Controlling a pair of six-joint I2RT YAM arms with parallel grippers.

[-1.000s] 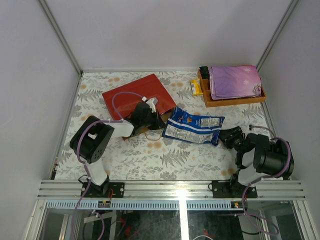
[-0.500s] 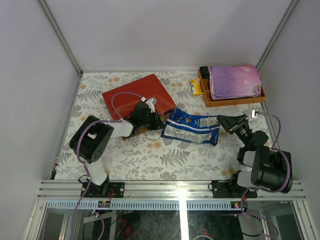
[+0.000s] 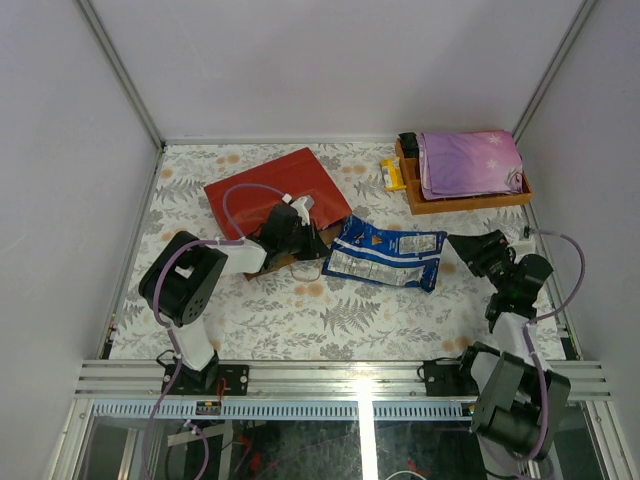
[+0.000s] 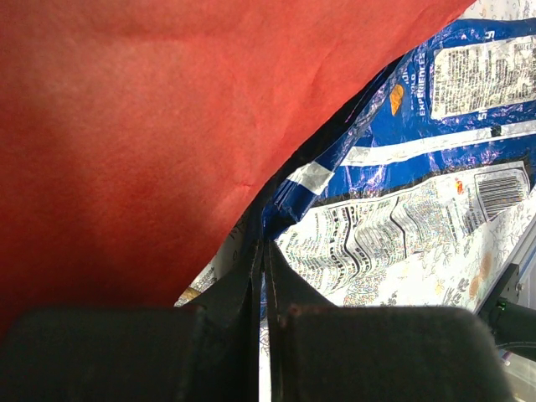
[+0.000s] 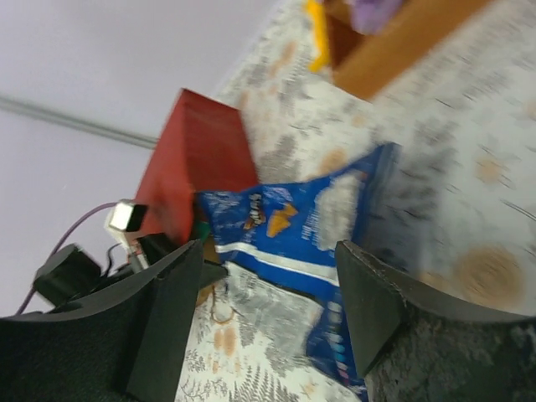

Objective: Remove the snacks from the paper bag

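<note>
The red paper bag (image 3: 270, 185) lies flat at the back left, mouth facing right. My left gripper (image 3: 312, 240) is at that mouth, jaws pressed together on the blue pack's left edge; the red side (image 4: 126, 126) fills its view. One long blue-and-white snack pack lies on the table just outside the mouth, and it also shows in the left wrist view (image 4: 419, 193) and the right wrist view (image 5: 293, 226). My right gripper (image 3: 464, 246) is open and empty, just right of the pack, pointing at it (image 5: 270, 251). A bit of green (image 5: 202, 228) shows at the mouth.
An orange-brown wooden tray (image 3: 470, 203) with a folded purple cloth (image 3: 470, 163) stands at the back right. A yellow packet (image 3: 392, 174) lies against its left side. The bag's thin loop handle (image 3: 310, 268) lies on the patterned table.
My right arm has risen beside the blue-and-white pack, gripper open. The left gripper and the bag have stayed still.
</note>
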